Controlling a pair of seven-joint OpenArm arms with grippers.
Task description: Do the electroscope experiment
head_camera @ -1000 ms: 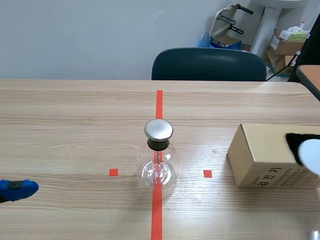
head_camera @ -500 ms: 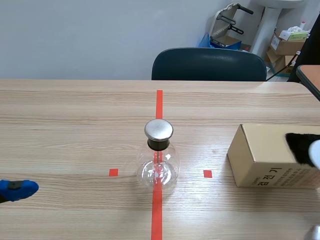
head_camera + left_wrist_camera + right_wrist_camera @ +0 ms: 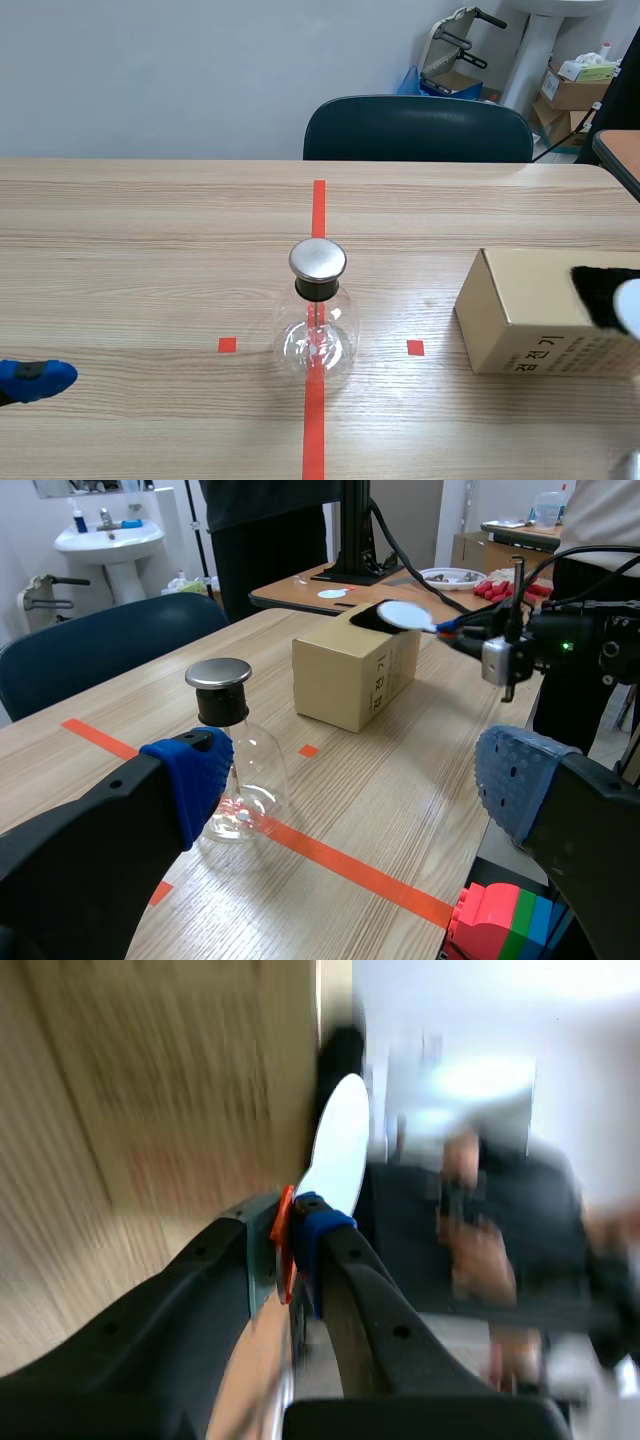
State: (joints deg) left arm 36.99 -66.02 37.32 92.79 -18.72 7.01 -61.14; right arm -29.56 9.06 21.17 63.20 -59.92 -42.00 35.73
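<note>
Charging step, apparently: right gripper (image 3: 295, 1230) clamps the white disc paddle (image 3: 338, 1145) over the cardboard box (image 3: 520, 300) at the desk's (image 3: 150, 230) right edge; next, bring it to the electroscope's cap (image 3: 318, 260); left gripper (image 3: 360, 780) gapes wide.

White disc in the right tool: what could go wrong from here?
The white disc is gripped only at its handle end by the right tool, so it could twist or slip. The glass flask stands free on the table; a hard touch on its metal cap might tip it.
</note>
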